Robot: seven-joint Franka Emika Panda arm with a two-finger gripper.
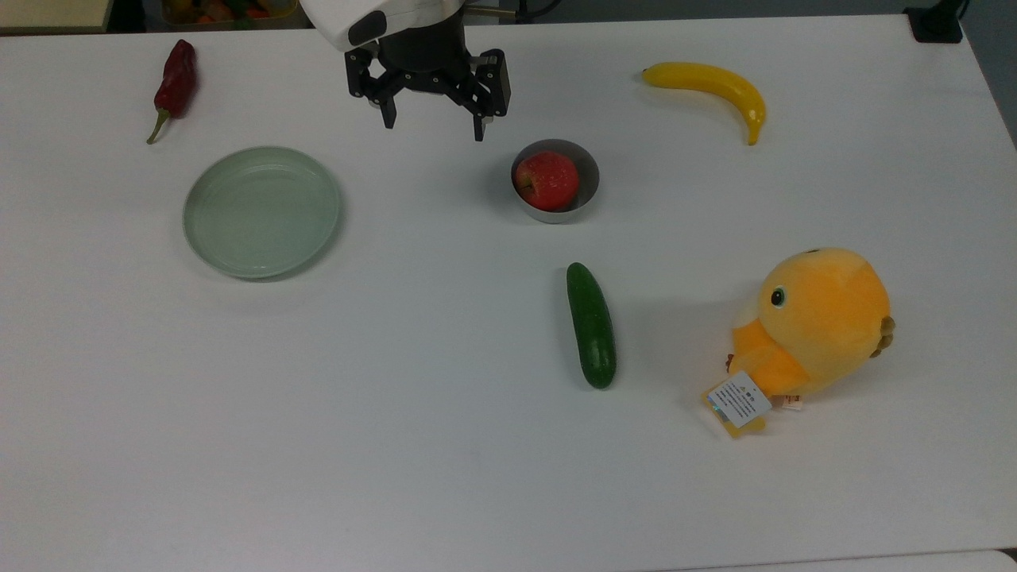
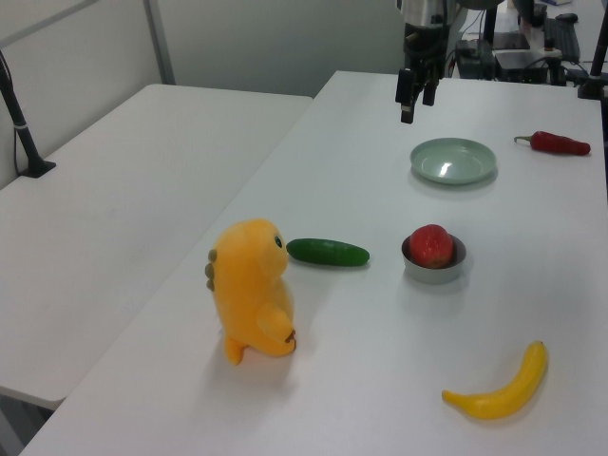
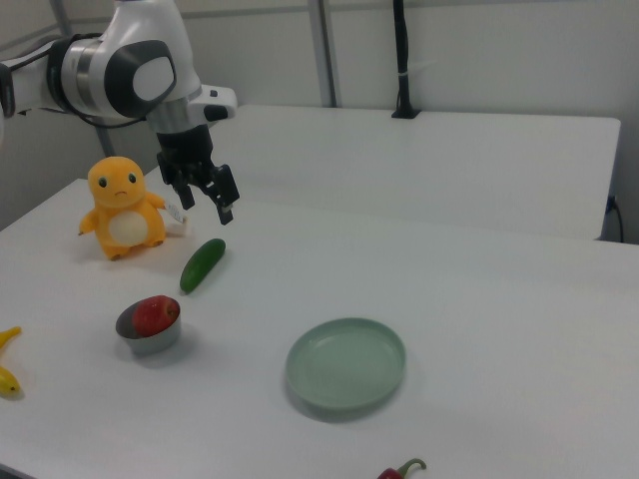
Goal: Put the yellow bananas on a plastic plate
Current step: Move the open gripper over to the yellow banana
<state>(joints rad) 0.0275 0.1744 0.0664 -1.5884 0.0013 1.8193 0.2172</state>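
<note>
Top view: the gripper (image 1: 434,125), jaws wide and holding nothing, hangs above the white table (image 1: 397,445) between the mint-green plate (image 1: 262,211) at left and the yellow banana (image 1: 709,83) at far right.

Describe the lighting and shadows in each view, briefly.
Top view: even overhead light, soft shadows beside the cucumber and plush toy. Left view: faint shadow under the banana. Right view: mild sheen on the plate, soft shadow by the bowl.

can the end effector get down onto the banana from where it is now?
Probably yes. The end effector hangs open above the table, and the banana lies alone on bare tabletop. The nearest thing, the metal bowl holding the apple, sits apart from it.
</note>
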